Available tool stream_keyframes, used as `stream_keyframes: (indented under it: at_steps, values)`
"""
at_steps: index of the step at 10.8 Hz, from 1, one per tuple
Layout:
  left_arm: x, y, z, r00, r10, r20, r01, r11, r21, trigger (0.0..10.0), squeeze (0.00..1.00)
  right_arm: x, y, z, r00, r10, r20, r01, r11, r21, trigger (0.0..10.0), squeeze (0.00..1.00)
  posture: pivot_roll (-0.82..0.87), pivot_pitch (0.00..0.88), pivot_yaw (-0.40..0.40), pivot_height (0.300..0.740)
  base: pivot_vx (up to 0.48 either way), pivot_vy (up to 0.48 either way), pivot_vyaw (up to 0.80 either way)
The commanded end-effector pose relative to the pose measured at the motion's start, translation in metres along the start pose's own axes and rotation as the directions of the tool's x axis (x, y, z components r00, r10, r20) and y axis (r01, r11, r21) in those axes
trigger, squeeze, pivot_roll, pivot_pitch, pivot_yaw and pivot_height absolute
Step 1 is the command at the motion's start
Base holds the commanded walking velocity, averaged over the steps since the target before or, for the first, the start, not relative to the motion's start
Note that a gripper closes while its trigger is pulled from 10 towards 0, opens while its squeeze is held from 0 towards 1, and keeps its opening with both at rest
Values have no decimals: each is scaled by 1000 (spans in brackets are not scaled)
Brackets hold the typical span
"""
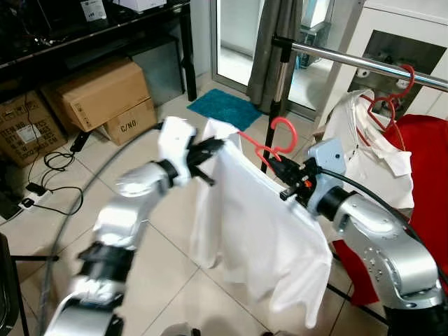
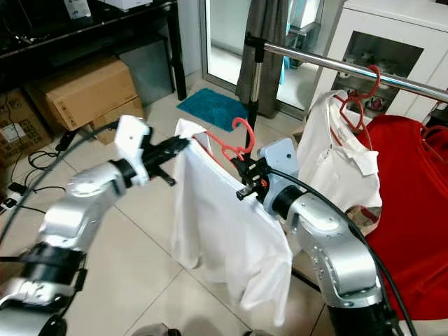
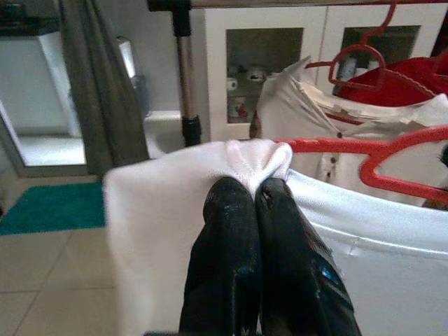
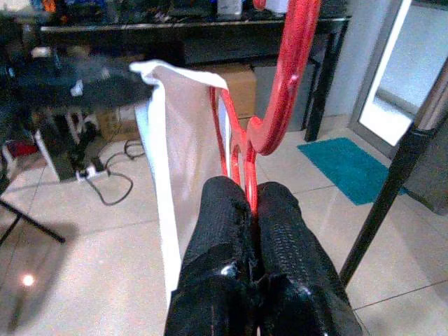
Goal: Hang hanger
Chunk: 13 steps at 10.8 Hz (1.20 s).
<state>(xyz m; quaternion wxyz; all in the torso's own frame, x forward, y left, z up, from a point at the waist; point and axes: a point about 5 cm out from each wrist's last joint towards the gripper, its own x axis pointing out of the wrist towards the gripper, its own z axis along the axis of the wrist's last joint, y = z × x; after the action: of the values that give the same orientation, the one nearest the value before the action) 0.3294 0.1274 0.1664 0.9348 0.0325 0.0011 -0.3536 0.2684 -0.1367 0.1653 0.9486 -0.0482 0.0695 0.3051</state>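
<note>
In the head views, the left gripper (image 1: 213, 148) pinches the shoulder of a white shirt (image 1: 259, 224) on a red hanger (image 1: 269, 143), held near the rail (image 1: 364, 64) of a clothes rack.

The left wrist view shows fingers (image 3: 231, 231) clamped on the fabric.

In the right wrist view, the right gripper (image 4: 250, 199) squeezes the hanger below its hook.

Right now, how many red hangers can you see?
3. One held by the right hand, carrying the white shirt; one on the rail under the white collared shirt; a third hook at the red garment. More may be hidden.
</note>
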Motion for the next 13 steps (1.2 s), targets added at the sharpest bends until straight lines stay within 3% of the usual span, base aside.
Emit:
stream_keyframes:
  at_steps: [1, 2, 3, 5, 6, 7, 9, 10, 11, 12, 13]
  values:
    - [-10, 11, 12, 998, 49, 30, -50, 998, 26, 0, 0, -4, 6, -5, 996, 88, -28, -89, 996, -22, 0, 0, -16, 0, 41, 740, 0, 0, 0]
    - [-19, 28, 18, 991, 131, 25, -132, 989, 59, 0, 0, -11, 14, -10, 977, 205, -61, -209, 977, -50, 0, 0, -13, 0, 39, 740, 0, 0, 0]
    - [-26, 43, 23, 978, 209, 21, -210, 973, 91, 0, 0, -17, 15, -12, 965, 252, -77, -257, 965, -50, 0, 0, -10, 0, 36, 740, 0, 0, 0]
    - [-42, 84, 32, 898, 439, -15, -418, 865, 278, 0, 0, -31, 18, -9, 928, 367, -58, -368, 930, -8, 0, 0, -14, 0, 42, 740, 0, 0, 0]
    - [-49, 98, 32, 852, 524, -23, -486, 805, 339, 0, 0, -36, 20, -3, 917, 400, 2, -399, 916, 40, 0, 0, -19, 0, 47, 740, 0, 0, 0]
    - [-54, 107, 25, 816, 576, -53, -523, 774, 357, 0, 0, -39, 22, 2, 903, 424, 68, -429, 900, 81, 0, 0, -26, 0, 56, 740, 0, 0, 0]
    - [-30, 69, 8, 944, 311, -112, -270, 921, 281, 0, 0, -25, 16, 9, 950, 275, 150, -295, 946, 135, 0, 0, -29, 0, 59, 740, 0, 0, 0]
    - [-17, 21, -10, 985, 6, -171, 31, 978, 208, 0, 0, -7, -4, 11, 981, -3, 192, -45, 968, 245, 0, 0, -28, 0, 57, 740, 0, 0, 0]
    - [-24, -19, -21, 938, -291, -190, 314, 944, 105, 0, 0, -2, -18, 6, 962, -203, 181, 132, 929, 345, 0, 0, -27, 0, 53, 740, 0, 0, 0]
    - [-35, -39, -24, 890, -418, -179, 428, 904, 15, 0, 0, -3, -26, -3, 945, -294, 143, 232, 911, 341, 0, 0, -23, 0, 50, 740, 0, 0, 0]
    - [-43, -46, -24, 867, -466, -180, 468, 883, -30, 0, 0, -5, -31, -9, 933, -341, 118, 287, 900, 328, 0, 0, -16, 0, 44, 740, 0, 0, 0]
